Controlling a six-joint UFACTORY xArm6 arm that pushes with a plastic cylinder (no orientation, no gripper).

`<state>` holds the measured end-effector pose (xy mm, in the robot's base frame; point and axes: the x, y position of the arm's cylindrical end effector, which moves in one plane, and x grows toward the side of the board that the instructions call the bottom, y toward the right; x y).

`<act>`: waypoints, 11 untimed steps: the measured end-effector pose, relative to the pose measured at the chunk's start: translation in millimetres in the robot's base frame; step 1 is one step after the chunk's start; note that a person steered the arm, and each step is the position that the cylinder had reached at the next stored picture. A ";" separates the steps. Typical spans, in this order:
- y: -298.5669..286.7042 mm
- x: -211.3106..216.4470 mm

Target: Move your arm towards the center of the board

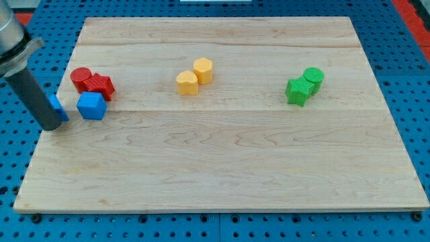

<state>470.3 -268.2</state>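
My dark rod comes down from the view's top left, and my tip (52, 126) rests on the wooden board (222, 175) near its left edge. A small blue block (59, 107) sits right against the rod's right side, partly hidden by it. A blue cube-like block (91, 105) lies just right of that. A red cylinder (81, 78) and a red star-like block (101, 85) sit above it. The board's centre lies far to the right of my tip.
Two yellow blocks, a heart-like one (187, 83) and a hexagonal one (203, 70), sit at upper middle. A green star-like block (297, 91) and a green cylinder (313, 78) sit at upper right. A blue pegboard (416, 81) surrounds the board.
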 end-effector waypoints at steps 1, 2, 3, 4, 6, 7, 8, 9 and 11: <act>0.9 -13.8; 0.6 -8.6; 0.6 5.3; 0.6 7.6; 56.5 38.0; 139.4 38.3; 209.8 38.3; 258.3 38.1; 288.9 37.5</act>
